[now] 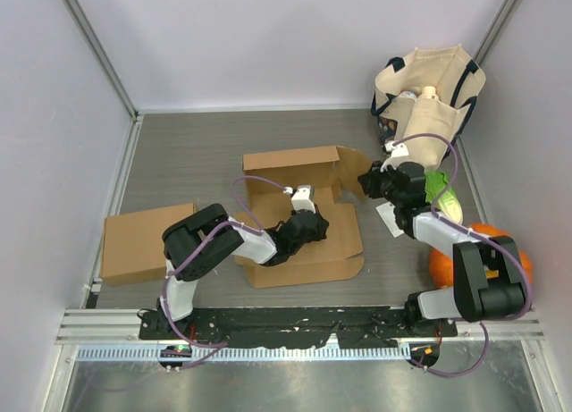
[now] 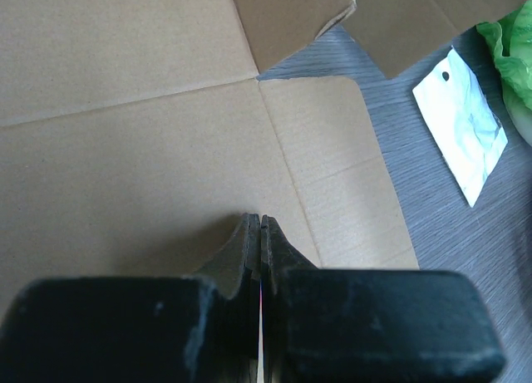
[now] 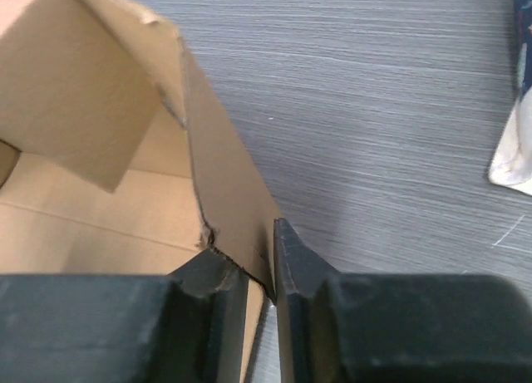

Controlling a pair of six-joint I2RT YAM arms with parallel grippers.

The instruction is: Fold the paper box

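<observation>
Nearest on the right, a pumpkin (image 1: 483,256) beside the arm's base; nearest on the left, a spare sheet (image 1: 143,242) of flat cardboard, well apart from the work. Mid-bench, the box (image 1: 308,262): mostly a flat blank, back wall (image 1: 290,160) raised, front panels lying flat on the bench (image 1: 197,153). Fully shut and holding nothing, the left end effector (image 2: 260,221), tips pressed down on the blank's floor panel near its middle, seemingly as an anchor. At the box's right side, the right end effector (image 3: 249,243), closed down to a narrow gap with the edge of the right flap (image 3: 220,167) pinched between the fingers (image 3: 295,258); flap tilted up off the bench and leaning outward. Just beside that flap, a white packet (image 1: 389,217) and something green (image 1: 442,193); farthest back, a tote (image 1: 429,95) in the right corner. Step in hand, by the look of it: raising the right side wall while pinning the base. Next, probably: swing the pinched flap up along its crease until upright against the back wall, pressing down with the left tips so as not to let the blank slide; mind the thin edge slipping out of so shallow a pinch, and avoid dragging the packet along.
</observation>
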